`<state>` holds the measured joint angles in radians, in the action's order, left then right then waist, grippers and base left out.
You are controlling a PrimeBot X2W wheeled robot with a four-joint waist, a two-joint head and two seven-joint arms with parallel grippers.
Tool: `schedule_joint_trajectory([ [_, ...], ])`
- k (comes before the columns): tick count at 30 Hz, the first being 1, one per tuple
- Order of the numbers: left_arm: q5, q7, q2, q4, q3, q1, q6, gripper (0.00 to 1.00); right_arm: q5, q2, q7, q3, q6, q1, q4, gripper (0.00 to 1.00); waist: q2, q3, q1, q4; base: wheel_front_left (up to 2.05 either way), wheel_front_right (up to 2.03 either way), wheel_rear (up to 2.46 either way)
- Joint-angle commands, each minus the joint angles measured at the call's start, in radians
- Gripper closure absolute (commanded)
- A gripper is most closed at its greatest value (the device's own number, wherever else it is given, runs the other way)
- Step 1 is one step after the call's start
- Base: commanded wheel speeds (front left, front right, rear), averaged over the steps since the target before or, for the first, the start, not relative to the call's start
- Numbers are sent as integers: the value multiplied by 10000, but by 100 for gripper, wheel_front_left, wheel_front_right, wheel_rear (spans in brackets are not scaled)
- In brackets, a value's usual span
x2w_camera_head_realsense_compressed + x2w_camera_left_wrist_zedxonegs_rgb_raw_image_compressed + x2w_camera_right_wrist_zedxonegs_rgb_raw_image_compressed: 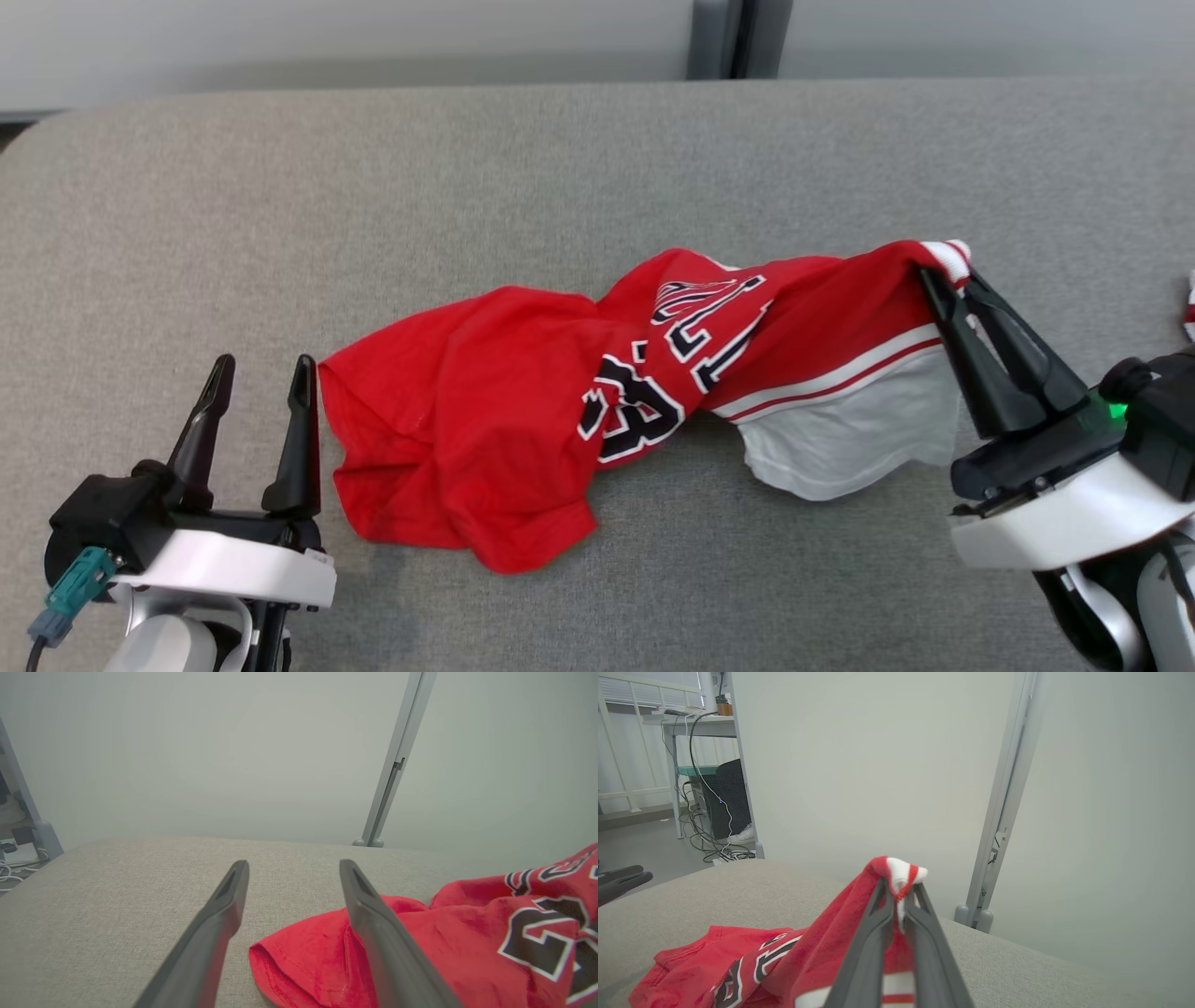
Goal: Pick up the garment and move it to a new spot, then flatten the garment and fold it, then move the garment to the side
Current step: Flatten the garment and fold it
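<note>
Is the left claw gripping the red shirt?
No, the left gripper stands open beside the red shirt, with nothing between its jaws.

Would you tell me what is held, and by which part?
The right gripper pinches the jersey by its white-trimmed edge; the left gripper holds nothing.

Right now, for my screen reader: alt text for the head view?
The shut right gripper pinches a corner of a red jersey with black numerals on a grey fabric surface; the open left gripper sits beside it.

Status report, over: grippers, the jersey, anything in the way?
Right gripper shut on jersey at its white-trimmed corner, that end raised. Left gripper open, beside the bunched end. Nothing seen in the way.
</note>
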<state>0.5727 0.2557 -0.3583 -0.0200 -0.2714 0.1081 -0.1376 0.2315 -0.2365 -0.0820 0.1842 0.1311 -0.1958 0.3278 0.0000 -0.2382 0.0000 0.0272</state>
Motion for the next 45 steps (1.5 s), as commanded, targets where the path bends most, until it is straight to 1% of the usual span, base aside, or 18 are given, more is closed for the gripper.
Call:
schedule_joint_trajectory([
  [1,-96,40,29,42,26,228,41,0,52,-12,21,-146,-5,-179,-159,100,0,-410,0,155,0,0,0],
  [6,-189,70,120,131,-19,652,134,0,312,31,227,-422,-4,-651,-1021,100,0,-1264,0,348,0,0,0],
  [13,-352,93,332,-51,-71,1235,374,0,780,-98,802,-382,-4,-2060,-3172,100,0,-2099,0,550,0,0,0],
  [14,-352,93,332,-51,-71,1235,374,0,780,-98,802,-382,-4,-2060,-3172,100,0,-2099,0,550,0,0,0],
  [22,-527,107,611,-447,-86,1664,663,0,1280,-67,1610,81,-4,-3715,-6103,100,0,-2525,0,796,0,0,0],
  [25,-623,99,735,-512,-18,1755,757,0,1411,-96,1917,261,-4,-4071,-6828,100,0,-2569,0,845,0,0,0],
  [28,-710,100,807,-613,96,1675,828,0,1477,-116,2198,462,-4,-4241,-7293,100,0,-2495,0,815,0,0,0],
  [30,-762,101,873,-682,148,1591,841,0,1486,-166,2315,632,-4,-4182,-7489,52,0,-2365,0,757,0,0,0],
  [31,-794,100,895,-718,173,1539,854,0,1524,-170,2408,691,-4,-4106,-7508,0,0,-2287,0,721,0,0,0],
  [37,-907,95,947,-879,284,1311,938,0,1515,-261,2765,728,-4,-3210,-7096,0,0,-1661,0,448,0,0,0],
  [40,-940,95,918,-977,337,1135,896,0,1424,-214,2877,502,-4,-2552,-6607,0,0,-1323,0,289,0,0,0],
  [45,-913,90,841,-1030,401,743,815,0,1072,-27,2900,-269,-4,-1482,-5610,0,0,-728,0,20,0,0,0],
])
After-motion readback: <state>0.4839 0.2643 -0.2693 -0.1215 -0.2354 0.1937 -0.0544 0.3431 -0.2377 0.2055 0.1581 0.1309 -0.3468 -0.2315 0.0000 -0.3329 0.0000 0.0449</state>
